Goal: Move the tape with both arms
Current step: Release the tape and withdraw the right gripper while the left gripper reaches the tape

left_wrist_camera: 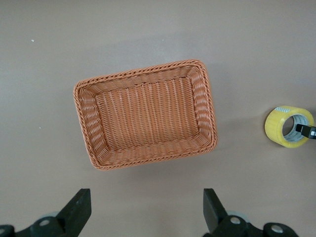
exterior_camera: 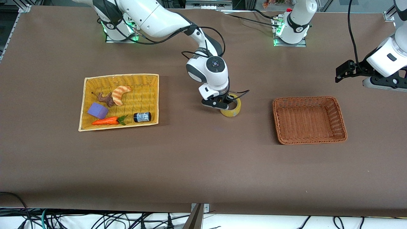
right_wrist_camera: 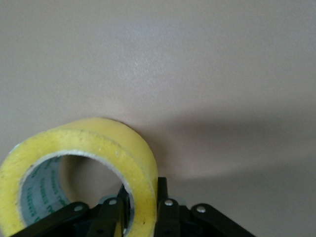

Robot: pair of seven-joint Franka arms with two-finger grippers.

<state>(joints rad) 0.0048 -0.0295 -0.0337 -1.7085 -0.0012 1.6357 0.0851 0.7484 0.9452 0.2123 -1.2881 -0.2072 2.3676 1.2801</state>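
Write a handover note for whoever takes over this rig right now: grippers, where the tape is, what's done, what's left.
Right gripper: opening to let go of the tape, one finger inside the hole, one outside the wall, at mid-table between the two baskets.
Left gripper: open, holding nothing, waiting up over the brown basket.
Yellow basket holds the croissant, carrot, purple block and jar.
Done: tape is out of the yellow basket, at mid-table.
Left: pass it to the left arm, then into the brown basket, probably.

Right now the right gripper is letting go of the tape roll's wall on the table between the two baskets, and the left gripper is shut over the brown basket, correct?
Not quite. The left gripper is open over the brown basket, as the left wrist view shows. The right gripper is letting go of the tape roll.
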